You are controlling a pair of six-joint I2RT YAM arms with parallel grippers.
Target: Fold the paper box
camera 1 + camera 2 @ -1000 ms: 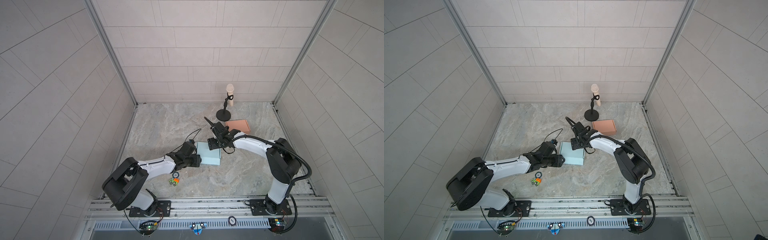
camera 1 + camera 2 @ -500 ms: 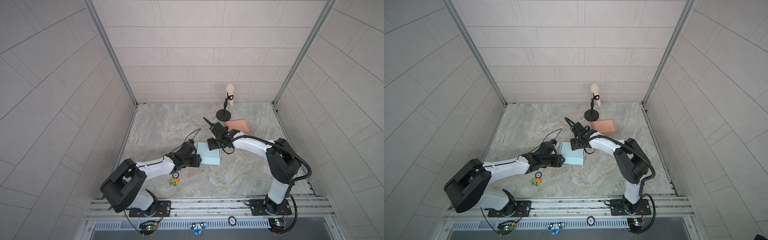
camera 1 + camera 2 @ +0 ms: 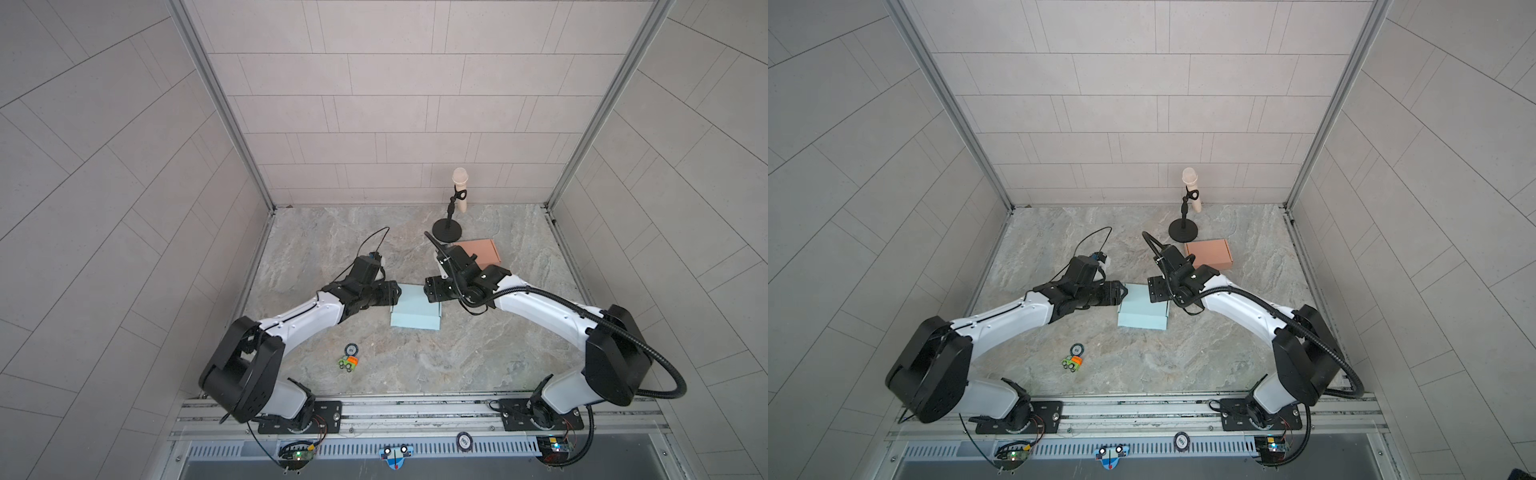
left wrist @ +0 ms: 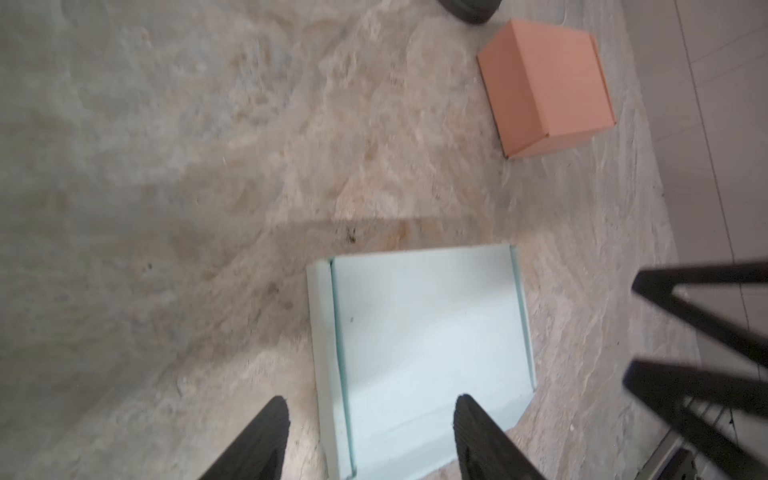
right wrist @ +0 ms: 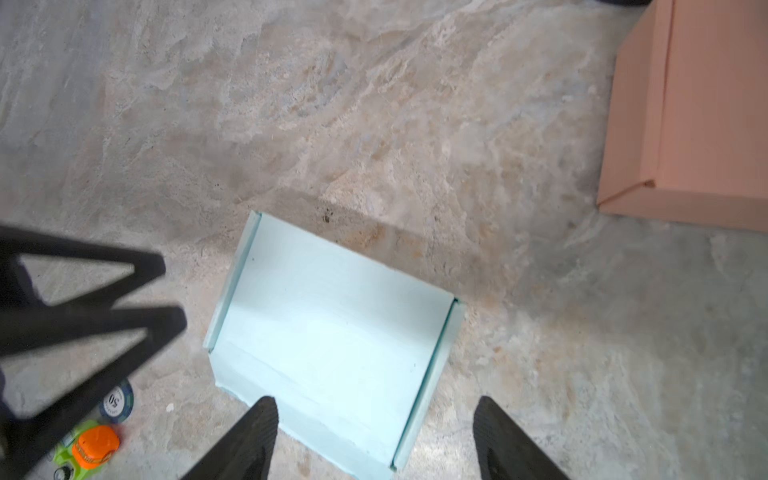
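Left gripper [image 3: 399, 292] shifted, open beside paper box [image 3: 415, 312]

Dial: twelve o'clock lies straight ahead of the right pincer [image 5: 374, 403].
Right pincer: jaws stand wide apart; one finger [image 5: 249, 436] is over the near edge of the paper box [image 5: 332, 340], the other over bare counter [image 5: 374, 104] just past the box's side.
Paper box: pale blue, flat on the counter at twelve o'clock, turned askew, with a narrow strip along each of two opposite sides.
Left pincer [image 5: 170, 295]: nine o'clock, blurred, its two dark fingers parted, near the box with counter showing between.
Salmon box [image 5: 698, 124]: two o'clock, closed, well apart from the blue one.
Chip [image 5: 118, 401]: eight o'clock, marked 50.
Toy car [image 5: 87, 451]: green and orange, just beside the chip.
Counter: marbled grey-tan stone.
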